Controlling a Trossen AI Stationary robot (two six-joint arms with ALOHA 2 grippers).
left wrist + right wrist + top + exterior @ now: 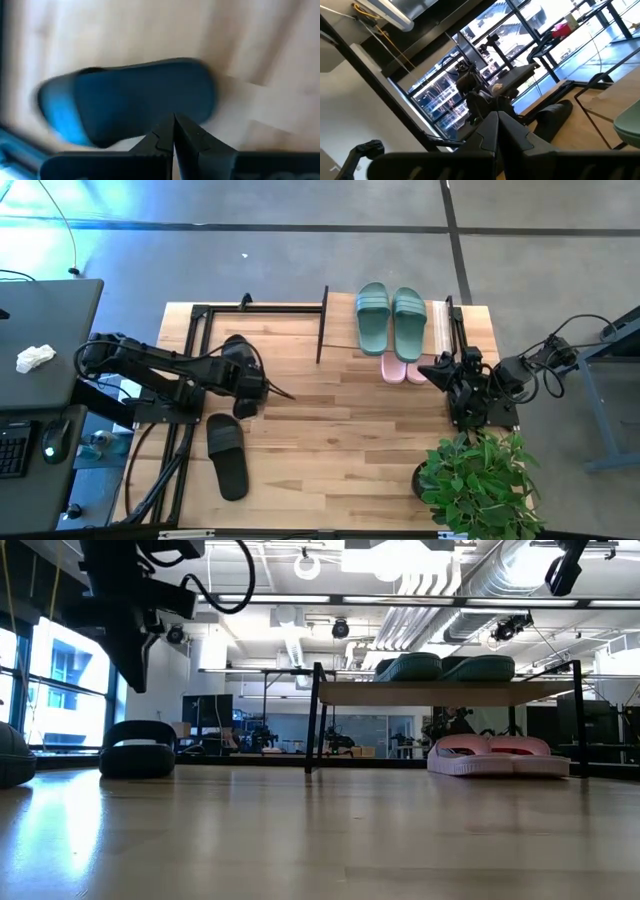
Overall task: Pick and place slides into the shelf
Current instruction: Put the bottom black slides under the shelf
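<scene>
A: Your left claw hangs pinched shut and empty above a black slide, with a second black slide at 6 o'clock of it on the bench.

B: Then spread those fingers first, drop onto the strap, and grip it crosswise.

A: The shelf already carries the green pair on top and the pink pair below. The right claw waits closed beside them.
</scene>
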